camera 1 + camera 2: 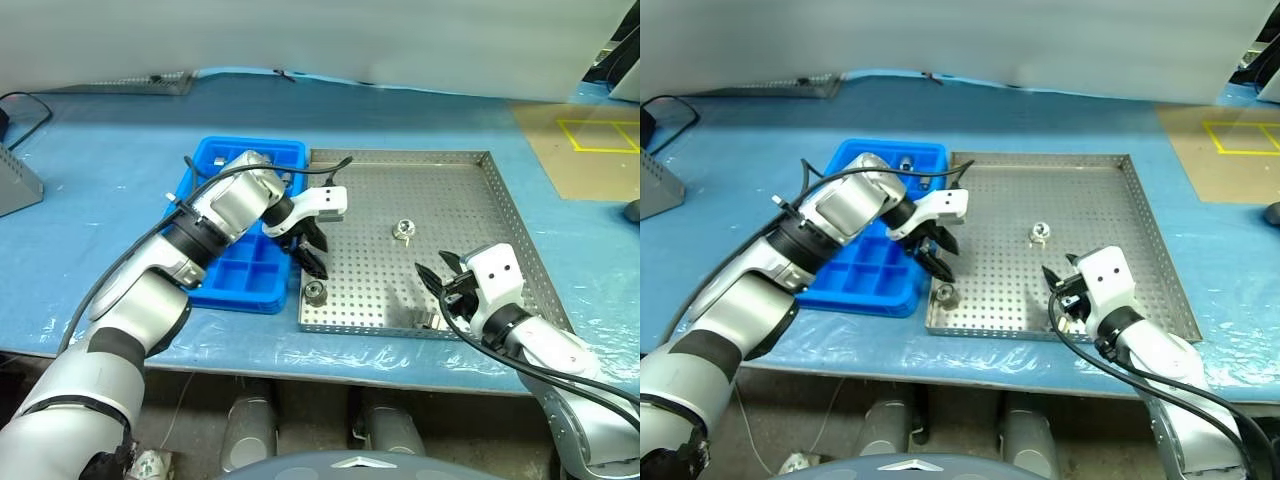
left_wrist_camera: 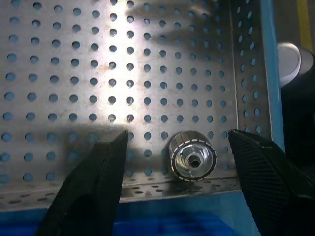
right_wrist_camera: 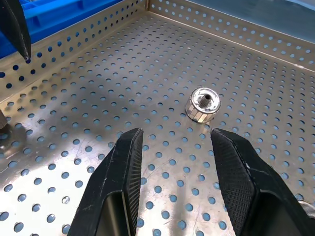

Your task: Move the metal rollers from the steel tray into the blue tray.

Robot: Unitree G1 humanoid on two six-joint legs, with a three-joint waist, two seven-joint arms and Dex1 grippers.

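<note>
The steel tray (image 1: 470,200) lies in the middle of the table, with the blue tray (image 1: 230,275) against its left side. One metal roller (image 1: 315,292) stands in the steel tray's near-left corner. My left gripper (image 1: 312,262) hangs open just above it, and in the left wrist view that roller (image 2: 193,156) sits between the spread fingers (image 2: 93,187). A second roller (image 1: 403,231) rests near the tray's centre. My right gripper (image 1: 440,278) is open over the near-right part of the tray, pointing towards that roller (image 3: 204,103) and well short of it.
A grey box (image 1: 15,180) stands at the far left, beside a black cable. A perforated metal strip (image 1: 140,82) lies at the back left. A brown board with yellow markings (image 1: 590,140) lies at the right. A small object (image 1: 906,160) sits in a far compartment of the blue tray.
</note>
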